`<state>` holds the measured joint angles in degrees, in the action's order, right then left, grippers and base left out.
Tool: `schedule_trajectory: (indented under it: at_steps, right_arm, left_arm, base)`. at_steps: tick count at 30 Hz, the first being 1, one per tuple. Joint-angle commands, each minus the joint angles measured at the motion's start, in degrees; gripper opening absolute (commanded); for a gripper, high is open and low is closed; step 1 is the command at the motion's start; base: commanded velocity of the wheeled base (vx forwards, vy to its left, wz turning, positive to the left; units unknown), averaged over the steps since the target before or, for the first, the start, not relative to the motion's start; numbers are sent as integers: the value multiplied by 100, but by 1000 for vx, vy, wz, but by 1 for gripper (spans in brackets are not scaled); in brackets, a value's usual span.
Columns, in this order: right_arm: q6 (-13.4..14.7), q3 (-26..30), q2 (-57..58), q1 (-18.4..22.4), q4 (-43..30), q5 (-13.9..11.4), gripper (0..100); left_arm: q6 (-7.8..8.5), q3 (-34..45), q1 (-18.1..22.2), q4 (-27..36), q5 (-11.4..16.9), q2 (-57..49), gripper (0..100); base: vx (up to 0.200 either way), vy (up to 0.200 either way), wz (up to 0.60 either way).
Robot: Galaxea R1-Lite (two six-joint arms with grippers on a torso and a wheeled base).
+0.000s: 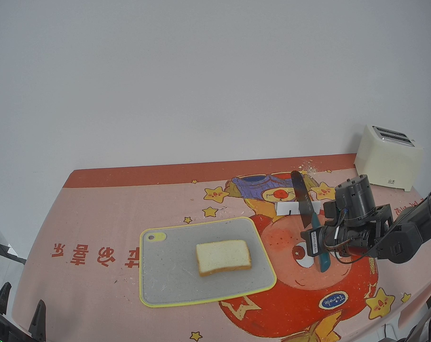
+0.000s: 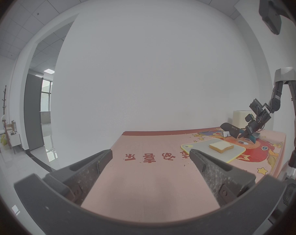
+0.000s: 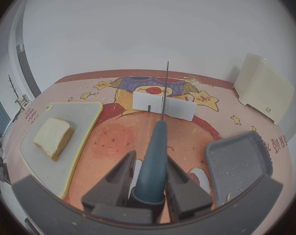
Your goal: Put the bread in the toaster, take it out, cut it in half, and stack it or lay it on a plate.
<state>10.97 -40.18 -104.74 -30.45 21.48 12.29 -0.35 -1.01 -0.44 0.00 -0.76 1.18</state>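
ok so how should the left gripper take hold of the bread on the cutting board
The bread lies flat on the cutting board, so only its thin sides offer a pinch. Likely take it across its two long crust edges, near its left end, coming down from above; that end is farthest from the knife in the right gripper.

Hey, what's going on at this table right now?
The robot's right gripper is shut on the handle of a teal knife and holds it off the table, to the right of the cutting board. One slice of bread lies on that board, uncut. The left gripper is open and holds nothing, at the table's near left edge. The toaster stands at the far right corner.
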Motion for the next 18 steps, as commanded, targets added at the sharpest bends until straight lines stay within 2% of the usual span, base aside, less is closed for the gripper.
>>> schedule_trajectory:
  at_steps: [1, 12, 18]
  right_arm:
    - [-7, -104, 217, -5, -21, 2, 0]
    - [-25, 19, 762, -57, -100, 2, 0]
    - [-25, 458, 1228, -602, -100, -42, 0]
  left_arm:
    - [-9, 101, 0, 0, -4, 5, 100]
    - [0, 101, 0, 0, -4, 5, 100]
    - [-9, 101, 0, 0, -4, 5, 100]
  base:
    - [0, 0, 0]
    - [0, 0, 0]
    - [0, 0, 0]
